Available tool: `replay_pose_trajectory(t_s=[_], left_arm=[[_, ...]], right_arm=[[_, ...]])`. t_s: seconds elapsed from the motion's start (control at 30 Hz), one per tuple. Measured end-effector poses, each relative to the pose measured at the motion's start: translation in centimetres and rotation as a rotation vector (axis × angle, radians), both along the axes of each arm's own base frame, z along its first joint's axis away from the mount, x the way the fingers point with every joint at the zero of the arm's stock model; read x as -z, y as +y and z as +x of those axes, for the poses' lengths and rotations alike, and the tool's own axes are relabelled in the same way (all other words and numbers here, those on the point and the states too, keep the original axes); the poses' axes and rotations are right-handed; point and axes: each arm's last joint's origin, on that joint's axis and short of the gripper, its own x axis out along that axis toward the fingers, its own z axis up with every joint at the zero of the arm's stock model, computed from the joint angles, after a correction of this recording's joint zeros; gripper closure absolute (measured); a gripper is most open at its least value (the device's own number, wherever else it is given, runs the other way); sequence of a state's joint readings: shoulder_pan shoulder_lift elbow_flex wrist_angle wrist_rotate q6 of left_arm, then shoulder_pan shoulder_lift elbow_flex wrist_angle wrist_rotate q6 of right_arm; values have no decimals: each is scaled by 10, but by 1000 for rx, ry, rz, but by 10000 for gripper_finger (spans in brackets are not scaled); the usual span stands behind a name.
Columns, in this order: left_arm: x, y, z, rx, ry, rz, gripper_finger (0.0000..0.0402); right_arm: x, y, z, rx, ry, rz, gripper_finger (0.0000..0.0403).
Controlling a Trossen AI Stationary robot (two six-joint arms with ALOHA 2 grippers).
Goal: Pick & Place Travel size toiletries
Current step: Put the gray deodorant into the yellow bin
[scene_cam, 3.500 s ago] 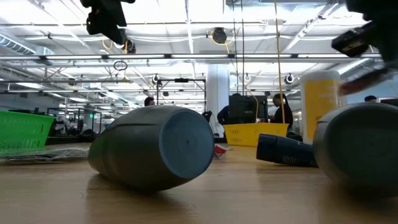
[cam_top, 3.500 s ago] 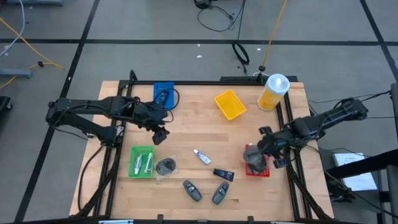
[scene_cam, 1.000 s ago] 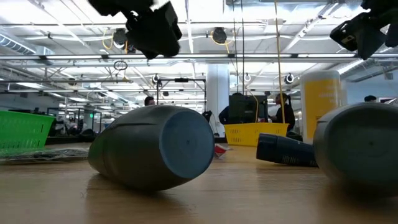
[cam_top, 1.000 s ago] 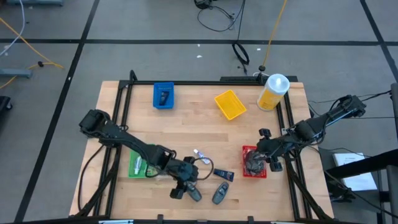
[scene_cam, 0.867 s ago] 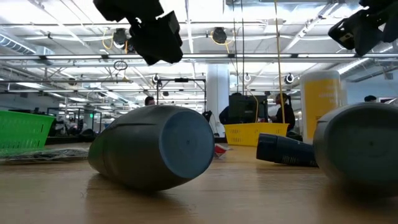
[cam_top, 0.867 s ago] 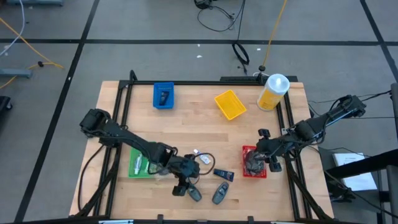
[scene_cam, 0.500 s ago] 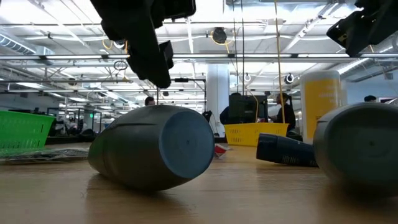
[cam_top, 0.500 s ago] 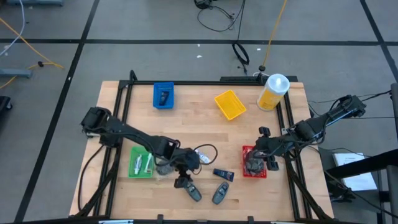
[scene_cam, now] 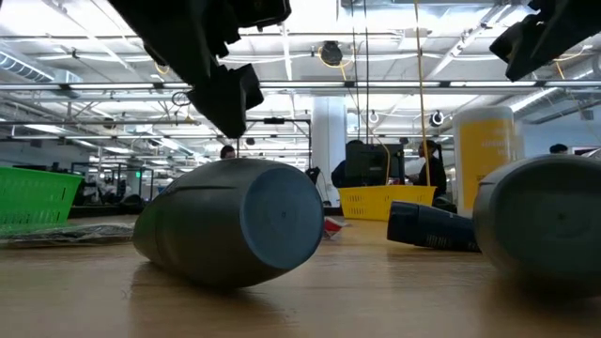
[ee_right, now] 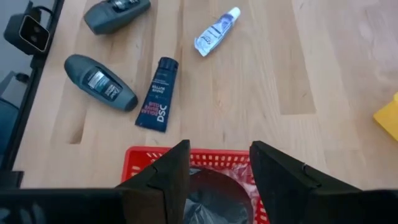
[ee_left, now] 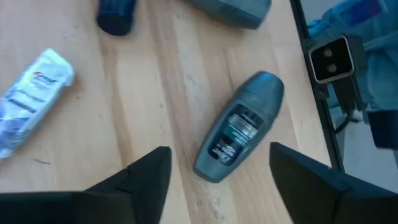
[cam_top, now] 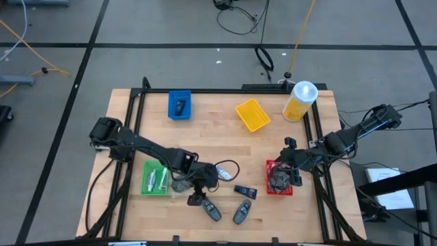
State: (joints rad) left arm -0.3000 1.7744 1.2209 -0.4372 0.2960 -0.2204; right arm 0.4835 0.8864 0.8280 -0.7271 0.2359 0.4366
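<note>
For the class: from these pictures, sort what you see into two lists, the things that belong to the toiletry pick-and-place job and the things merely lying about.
Belonging to the job:
- two dark-grey oblong pieces
- dark-blue mini tube
- small white tube
- wrapped pad in the red tray
- green tray with tubes
- blue tray
- yellow tray
- left gripper, open above a grey piece
- right gripper over the red tray

Lying about:
- large yellow bottle
- floor cables

High view: straight down over the whole desk (cam_top: 225,147). Low view: at desk-top height, near edge, facing the far room, very close to a grey piece (scene_cam: 235,221). Left wrist view: close above that same piece (ee_left: 239,134). Right wrist view: above red tray (ee_right: 217,155), sharing it too.
</note>
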Motion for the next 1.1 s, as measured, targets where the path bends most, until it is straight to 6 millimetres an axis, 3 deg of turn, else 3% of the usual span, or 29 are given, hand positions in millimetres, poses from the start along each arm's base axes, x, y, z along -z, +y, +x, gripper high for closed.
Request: replay_pose_trajectory(t_s=[0.3, 0.7, 0.97, 1.1], left_arm=[[-2, -6, 1, 33, -43, -17, 8], [-7, -35, -1, 181, -246, 128, 47], [30, -49, 5, 216, -165, 150, 48], [36, -57, 4, 254, -180, 159, 48]], right_arm=[[-1, 0, 1, 20, -10, 24, 245], [-1, 0, 1, 25, -9, 29, 245], [-1, 1, 1, 25, -11, 30, 245], [-1, 1, 1, 23, -16, 30, 245]])
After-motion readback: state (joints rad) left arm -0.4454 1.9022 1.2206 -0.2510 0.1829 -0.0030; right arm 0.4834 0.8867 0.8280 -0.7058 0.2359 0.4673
